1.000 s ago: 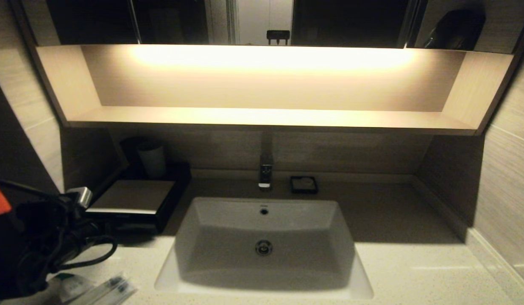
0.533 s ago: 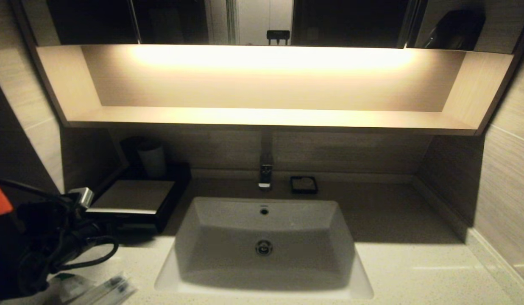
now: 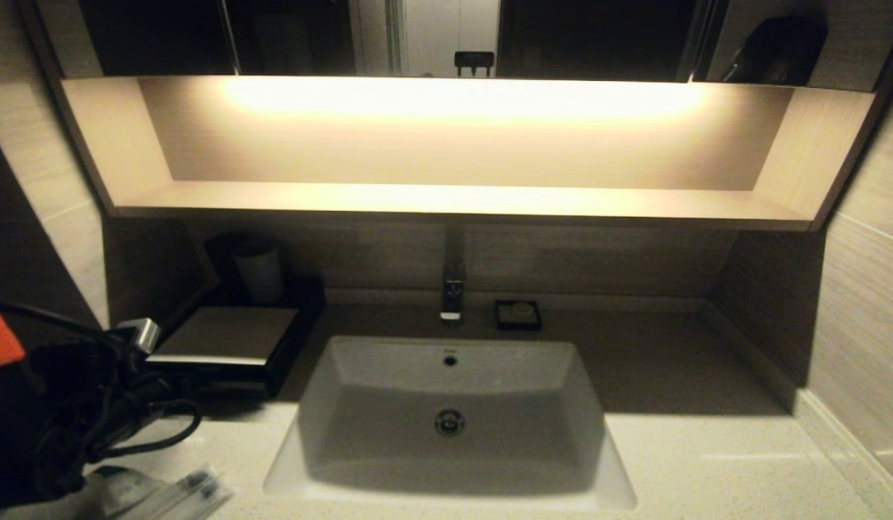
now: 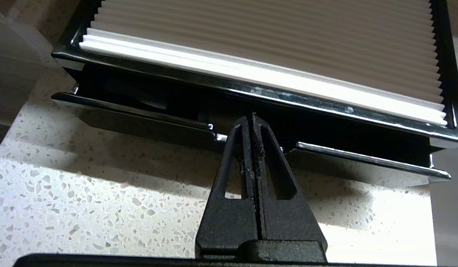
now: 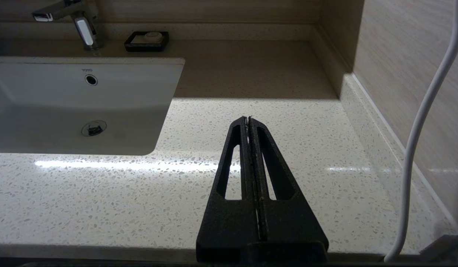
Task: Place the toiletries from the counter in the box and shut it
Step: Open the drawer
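Note:
The black box [image 3: 230, 336] with a beige top panel stands on the counter [image 3: 706, 462], left of the sink. In the left wrist view its ribbed top [image 4: 273, 40] sits above the drawer [image 4: 140, 122], which is pulled out a little. My left gripper [image 4: 251, 118] is shut, with its tips at the notch in the middle of the drawer's front edge. Clear-wrapped toiletries [image 3: 175, 495] lie on the counter at the near left, partly behind my left arm [image 3: 85, 404]. My right gripper [image 5: 248, 119] is shut and empty above the bare counter, right of the sink.
The white sink basin [image 3: 450, 404] fills the middle, with a faucet [image 3: 452, 292] and a small black dish [image 3: 517, 315] behind it. A pale cup [image 3: 259, 271] stands behind the box. A lit wooden shelf [image 3: 454, 198] hangs above. Walls close both sides.
My left arm has barely moved and covers the packets about as before. The box, the packets and the right arm have not moved.

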`<state>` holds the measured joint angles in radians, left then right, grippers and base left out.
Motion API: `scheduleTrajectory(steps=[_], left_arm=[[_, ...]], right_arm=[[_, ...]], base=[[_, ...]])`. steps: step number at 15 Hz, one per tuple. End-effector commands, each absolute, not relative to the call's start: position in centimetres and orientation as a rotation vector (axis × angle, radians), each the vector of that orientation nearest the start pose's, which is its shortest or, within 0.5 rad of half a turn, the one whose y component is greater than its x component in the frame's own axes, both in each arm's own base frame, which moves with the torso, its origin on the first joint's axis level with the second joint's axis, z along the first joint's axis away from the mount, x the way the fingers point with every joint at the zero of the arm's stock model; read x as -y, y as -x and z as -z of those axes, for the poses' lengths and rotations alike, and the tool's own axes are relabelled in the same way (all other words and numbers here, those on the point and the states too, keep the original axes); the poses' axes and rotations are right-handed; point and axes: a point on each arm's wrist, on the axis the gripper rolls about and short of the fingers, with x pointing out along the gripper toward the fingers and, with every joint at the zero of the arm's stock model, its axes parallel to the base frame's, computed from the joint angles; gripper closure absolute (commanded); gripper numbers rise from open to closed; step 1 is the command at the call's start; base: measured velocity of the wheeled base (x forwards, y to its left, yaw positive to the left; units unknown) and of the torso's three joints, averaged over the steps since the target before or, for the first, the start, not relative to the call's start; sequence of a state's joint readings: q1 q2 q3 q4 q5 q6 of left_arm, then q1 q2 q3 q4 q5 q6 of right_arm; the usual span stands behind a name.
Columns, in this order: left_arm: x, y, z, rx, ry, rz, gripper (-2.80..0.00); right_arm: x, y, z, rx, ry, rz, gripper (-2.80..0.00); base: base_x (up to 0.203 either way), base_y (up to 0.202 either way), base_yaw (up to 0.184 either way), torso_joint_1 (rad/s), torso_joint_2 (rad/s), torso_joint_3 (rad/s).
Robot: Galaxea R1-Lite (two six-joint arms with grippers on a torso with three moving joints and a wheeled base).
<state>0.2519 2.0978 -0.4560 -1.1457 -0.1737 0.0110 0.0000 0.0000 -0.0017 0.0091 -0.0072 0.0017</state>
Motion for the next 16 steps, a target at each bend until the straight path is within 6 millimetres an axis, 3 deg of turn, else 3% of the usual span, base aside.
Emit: scheduleTrajectory(steps=[1,16], left_arm=[[-7.24,-29.60,-3.14,-0.478,0.096,-0.064,0.00],[-7.87,-30.54,-2.44,-0.446,0.101,-0.013,0.00]], right_arm=[[0.02,2.29,-7.50,-0.008,-0.002,0.008,0.00],[0.02,2.29,-7.50,-0.008,-0.002,0.008,0.00]], base=[[0.000,0.000,0.000,0.000,0.00,0.000],[0.000,0.000,0.000,0.000,0.00,0.000]])
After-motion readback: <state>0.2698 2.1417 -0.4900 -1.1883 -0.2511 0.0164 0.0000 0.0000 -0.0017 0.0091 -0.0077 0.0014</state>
